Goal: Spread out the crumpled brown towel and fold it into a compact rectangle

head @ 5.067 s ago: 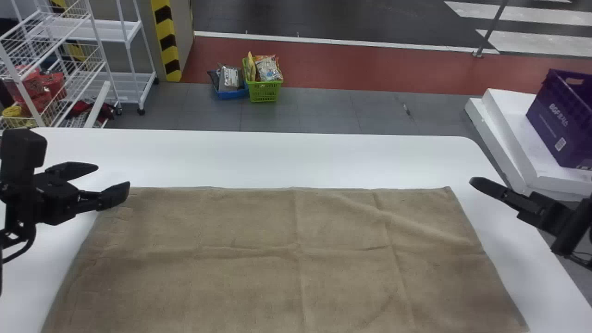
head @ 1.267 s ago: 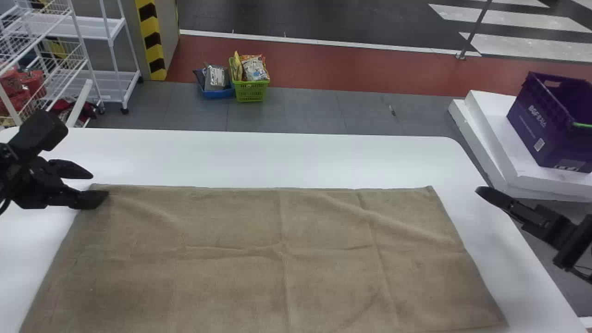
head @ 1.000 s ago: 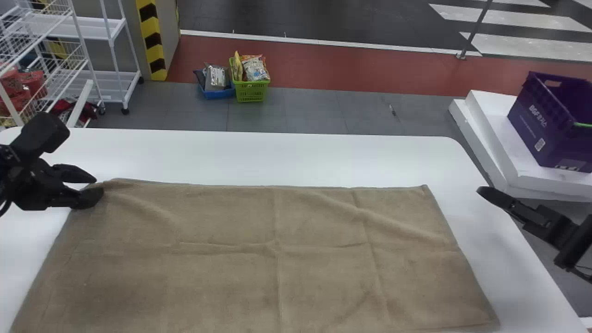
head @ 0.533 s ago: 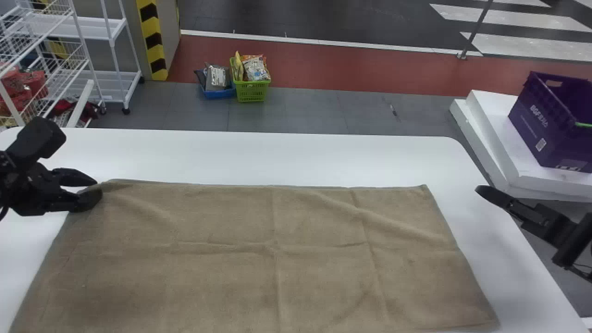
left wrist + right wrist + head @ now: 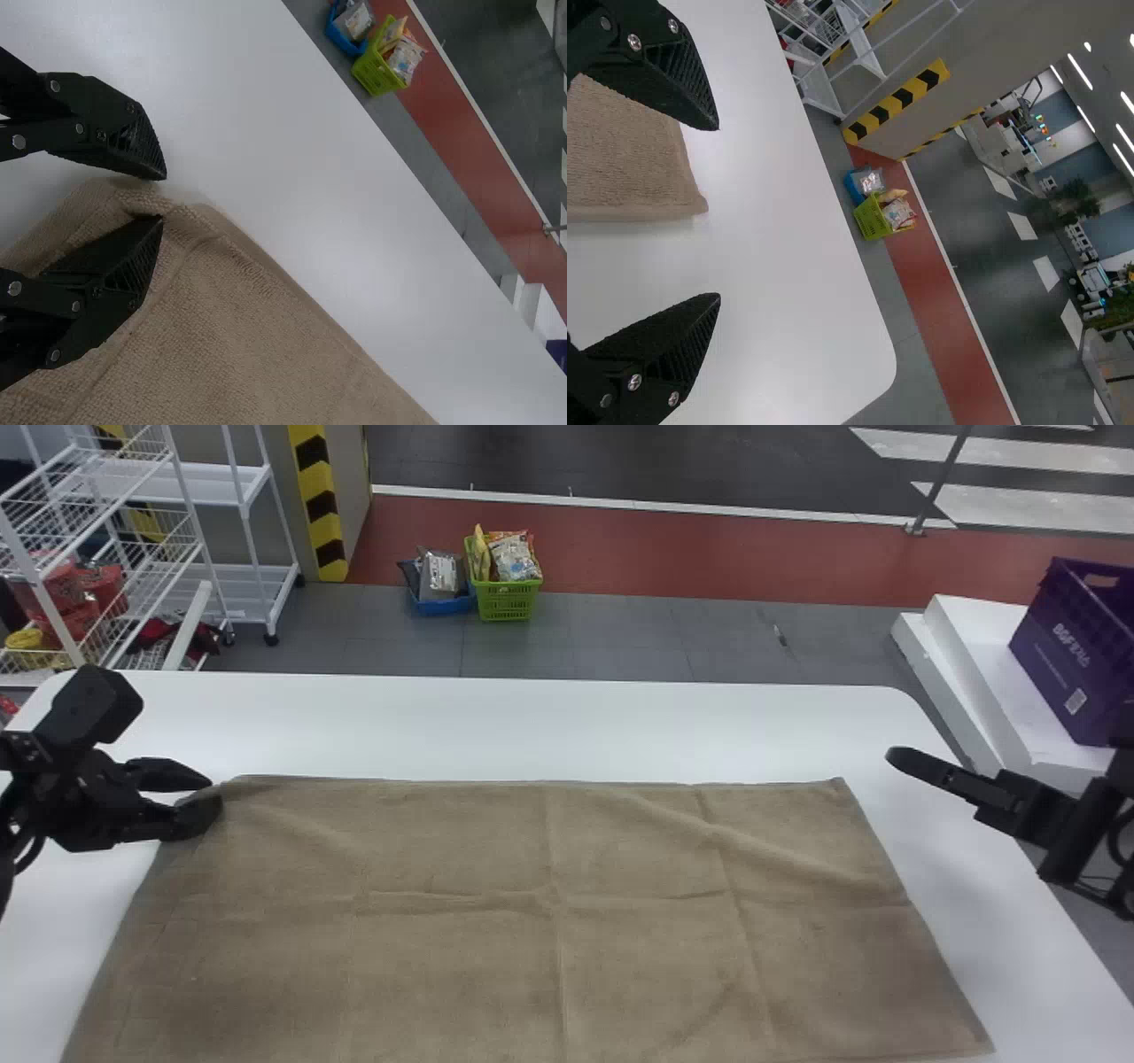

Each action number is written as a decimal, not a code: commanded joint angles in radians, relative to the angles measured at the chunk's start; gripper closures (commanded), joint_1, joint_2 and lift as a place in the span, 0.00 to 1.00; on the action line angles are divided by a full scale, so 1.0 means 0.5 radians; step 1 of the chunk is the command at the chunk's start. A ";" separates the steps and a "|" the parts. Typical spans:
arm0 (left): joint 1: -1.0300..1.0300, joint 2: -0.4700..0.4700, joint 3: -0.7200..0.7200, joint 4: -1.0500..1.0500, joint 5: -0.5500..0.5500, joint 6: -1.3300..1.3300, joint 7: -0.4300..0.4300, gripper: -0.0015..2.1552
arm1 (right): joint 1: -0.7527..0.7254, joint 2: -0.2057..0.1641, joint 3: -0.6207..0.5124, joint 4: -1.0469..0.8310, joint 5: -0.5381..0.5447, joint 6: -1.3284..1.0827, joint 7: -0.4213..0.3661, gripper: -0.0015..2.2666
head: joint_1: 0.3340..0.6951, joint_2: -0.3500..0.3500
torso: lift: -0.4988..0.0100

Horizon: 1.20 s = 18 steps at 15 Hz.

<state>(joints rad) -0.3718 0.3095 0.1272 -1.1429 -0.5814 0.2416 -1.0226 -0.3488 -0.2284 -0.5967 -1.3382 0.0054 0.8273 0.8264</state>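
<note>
The left pincer [image 5: 215, 794] is at nine o'clock in the head view, low over the tabletop [image 5: 532, 726]. It has hold of the towel [image 5: 461, 965] by the ten o'clock corner, with the cloth bunched between its two fingers. Small wrinkles gather at the fingertips, and the towel's far edge rises a little just beside them.

The right pincer [image 5: 930, 764] is at three o'clock, open and gripping nothing. Its fingers stand wide apart, near the towel's two o'clock corner but clear of it.

The towel is spread almost flat across the tabletop, from the middle of the head view down past six o'clock. Two creases cross near its middle, and a soft ridge slants from about twelve toward three o'clock. Its near right corner lies at about four o'clock.

On the floor beyond, the green basket [image 5: 506, 602] sits between eleven and twelve o'clock, with packets in it, just beside the blue basket [image 5: 443, 606]. A white rack [image 5: 257, 593] stands at ten o'clock. The purple crate [image 5: 1063, 660] rests on white blocks [image 5: 974, 638] between two and three o'clock.
</note>
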 commanded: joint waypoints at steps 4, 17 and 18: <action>0.004 0.010 0.000 0.000 0.000 -0.012 0.008 0.33 | -0.085 0.015 0.184 0.108 0.216 -0.005 -0.060 0.10 | 1.00 0.39 | 0.73; 0.032 0.034 0.016 0.000 0.018 -0.055 -0.001 0.33 | -0.217 0.033 0.414 0.326 0.446 -0.030 -0.168 0.18 | 1.00 0.44 | 0.73; 0.032 0.034 0.016 0.000 0.018 -0.067 -0.004 0.33 | -0.223 0.033 0.417 0.329 0.462 -0.024 -0.168 0.18 | 1.00 0.44 | 0.73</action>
<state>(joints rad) -0.3561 0.3267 0.1348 -1.1428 -0.5723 0.2132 -1.0229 -0.4565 -0.2117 -0.3906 -1.1747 0.2257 0.8087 0.7423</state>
